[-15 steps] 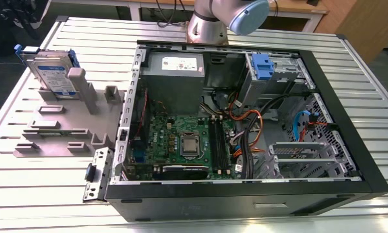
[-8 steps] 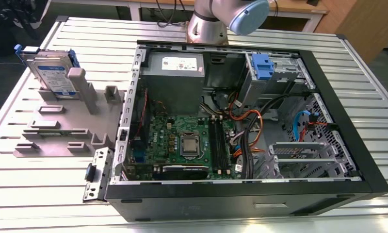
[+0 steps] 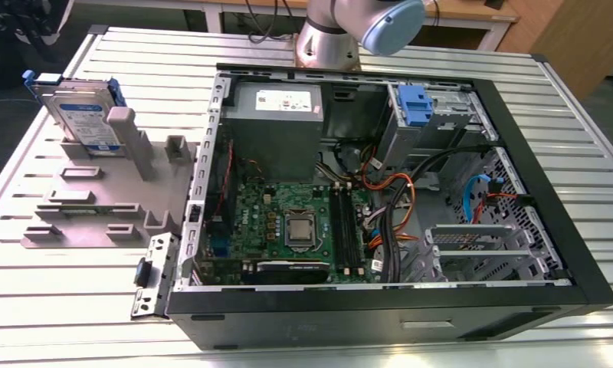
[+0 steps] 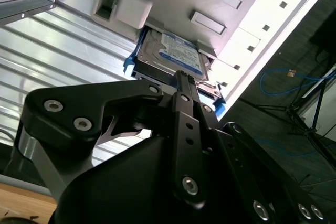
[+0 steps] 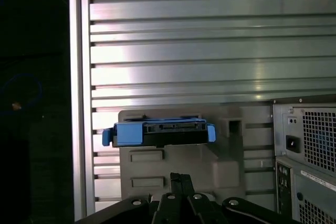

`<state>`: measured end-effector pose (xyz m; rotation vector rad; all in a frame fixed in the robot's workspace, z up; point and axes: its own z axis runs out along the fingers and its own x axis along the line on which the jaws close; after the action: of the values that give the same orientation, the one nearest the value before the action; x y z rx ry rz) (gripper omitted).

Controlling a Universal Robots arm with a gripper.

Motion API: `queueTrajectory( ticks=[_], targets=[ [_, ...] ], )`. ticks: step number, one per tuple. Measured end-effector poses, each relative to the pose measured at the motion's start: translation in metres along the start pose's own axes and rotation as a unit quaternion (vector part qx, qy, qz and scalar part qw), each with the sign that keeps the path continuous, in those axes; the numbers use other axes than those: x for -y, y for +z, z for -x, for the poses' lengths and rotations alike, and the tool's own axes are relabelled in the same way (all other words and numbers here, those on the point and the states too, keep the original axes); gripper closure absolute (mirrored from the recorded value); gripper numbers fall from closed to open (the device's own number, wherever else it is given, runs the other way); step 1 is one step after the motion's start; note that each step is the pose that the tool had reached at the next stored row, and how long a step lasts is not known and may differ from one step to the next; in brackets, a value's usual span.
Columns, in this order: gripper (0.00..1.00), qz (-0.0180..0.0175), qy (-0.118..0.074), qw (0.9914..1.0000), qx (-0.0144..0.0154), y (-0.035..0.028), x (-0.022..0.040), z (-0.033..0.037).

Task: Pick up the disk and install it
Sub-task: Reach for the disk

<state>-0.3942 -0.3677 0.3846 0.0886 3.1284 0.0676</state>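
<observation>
Gripper (image 4: 182, 75) has its fingers pressed together w/ nothing between them. Tips are aimed at the disk (image 4: 175, 54) but not touching it. In the first wrist view the gripper (image 5: 179, 177) sits just short of the disk (image 5: 160, 132), w/ bare holder showing between them.

Disk (image 3: 86, 116) stands on edge in a slot of the grey holder (image 3: 92, 203), label side facing out, blue side frame (image 5: 128, 134) round its edges. Not yet picked up.

Holder lies flat on the slatted metal table (image 3: 40, 307), near the table's edge at the exterior view's left. Disk is at the holder's end closest to the table's far corner.

Just beside the holder, toward the exterior view's right, the open PC case (image 3: 388, 314) lies on its side & takes up most of the table's middle.

Inside the case:
- mobo (image 3: 286, 222) on the case floor
- grey PSU box (image 3: 276, 115) w/ small white label against the far wall
- blue bracket (image 3: 414, 103) in the drive cage at the case's far corner, exterior view's right
- orange, black & blue cables (image 3: 409, 192) running between these

Arm section (image 3: 327, 42) w/ pale blue cap (image 3: 394, 23) stands behind the case at the table's far edge.
</observation>
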Motion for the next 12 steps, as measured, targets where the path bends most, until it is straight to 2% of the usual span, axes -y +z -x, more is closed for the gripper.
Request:
queueTrajectory(
  ticks=[3, 7, 12],
  targets=[
    [0.89, 0.0000, 0.000, 1.00000, 0.0001, 0.0001, 0.0000, -0.0031],
    [0.89, 0.0000, 0.000, 1.00000, 0.0000, 0.0005, -0.0004, -0.0109],
    [0.89, 0.0000, 0.000, 1.00000, -0.0007, 0.0016, -0.0066, -0.0186]
  ],
)
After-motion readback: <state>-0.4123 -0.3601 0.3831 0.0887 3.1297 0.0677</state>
